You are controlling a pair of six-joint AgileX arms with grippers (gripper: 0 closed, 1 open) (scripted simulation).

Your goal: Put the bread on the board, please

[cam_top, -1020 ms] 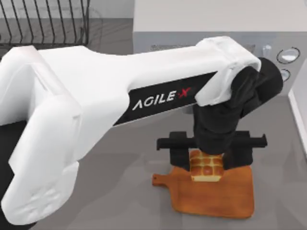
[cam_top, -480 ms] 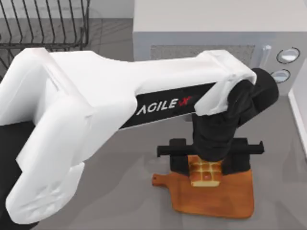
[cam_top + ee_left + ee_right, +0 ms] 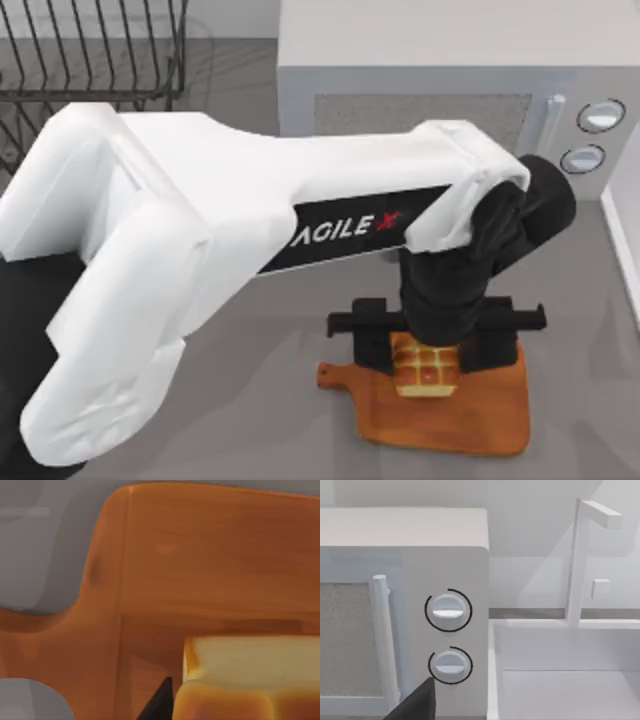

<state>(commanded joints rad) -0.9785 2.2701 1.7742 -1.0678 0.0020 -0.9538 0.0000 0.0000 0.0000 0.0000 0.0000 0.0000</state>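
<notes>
Bread (image 3: 428, 365) is held clamped between the left gripper's (image 3: 430, 350) fingers, low over the board (image 3: 470, 415) near its handle end. If released while tilted or not yet seated, it could tip or slide off the edge.

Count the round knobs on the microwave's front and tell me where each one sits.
2. The upper knob and the lower knob are stacked one above the other on the microwave, beside its door handle, at the microwave's right end in the top view.
</notes>
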